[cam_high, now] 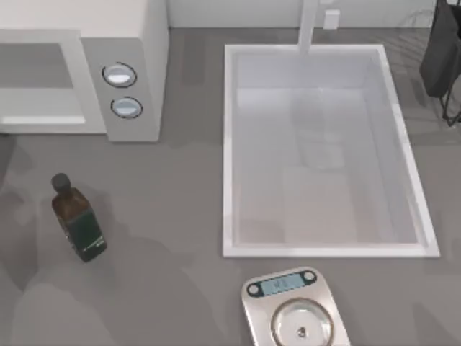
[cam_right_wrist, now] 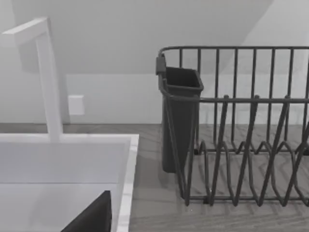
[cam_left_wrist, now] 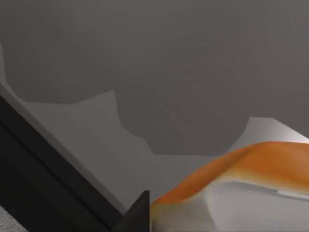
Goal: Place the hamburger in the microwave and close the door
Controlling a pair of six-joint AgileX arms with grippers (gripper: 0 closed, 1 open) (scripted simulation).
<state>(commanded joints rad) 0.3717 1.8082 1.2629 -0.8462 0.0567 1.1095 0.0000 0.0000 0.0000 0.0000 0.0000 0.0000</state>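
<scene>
We are carrying the hamburger (cam_left_wrist: pixel 251 169) close under our left wrist toward the microwave (cam_high: pixel 133 43), at the table's far left; we cannot tell the jaws' state.

Plenty of bare tabletop (cam_high: pixel 173 216) between the microwave (cam_high: pixel 137 43) and sink (cam_high: pixel 229 144). The dark bottle (cam_high: pixel 78 218) stands at front left, the scale (cam_high: pixel 294 311) sits just below the sink, and the dish rack (cam_right_wrist: pixel 241 125) crowds the far right.

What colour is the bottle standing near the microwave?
Dark brown glass with a dark green label and a black cap; the bottle shows best in the top view.
</scene>
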